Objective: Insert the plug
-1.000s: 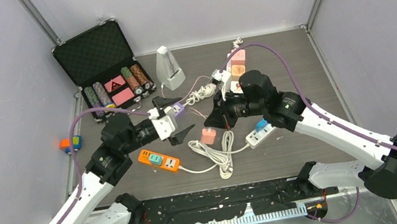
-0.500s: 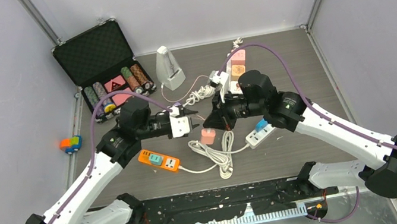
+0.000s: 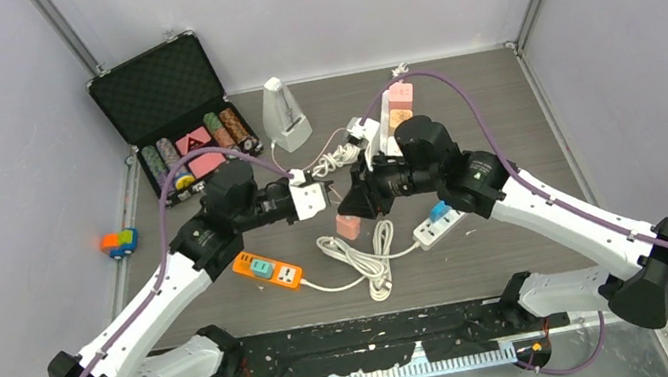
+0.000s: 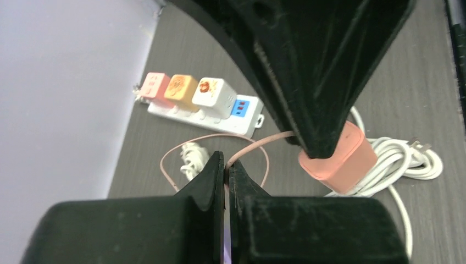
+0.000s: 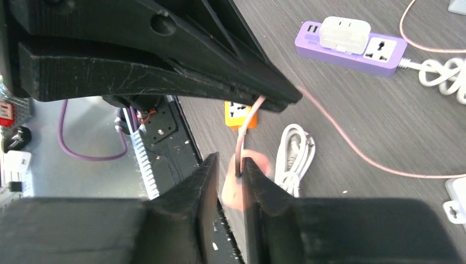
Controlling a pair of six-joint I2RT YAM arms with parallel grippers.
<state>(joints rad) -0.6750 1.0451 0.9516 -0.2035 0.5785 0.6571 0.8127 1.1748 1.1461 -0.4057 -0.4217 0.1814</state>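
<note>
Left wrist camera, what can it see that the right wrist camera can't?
Only the left wrist camera shows the white power strip with pink, orange and white cubes plugged in. Only the right wrist camera shows the purple power strip and the orange power strip. Both show the pink plug, its thin pink cord, the coiled white cable and the dark table. Each also catches the other arm: the right end effector in the left view, the left end effector in the right view.

Pink plug [image 5: 229,191] looks blurred, partly hidden behind the right fingers [image 5: 187,203].
</note>
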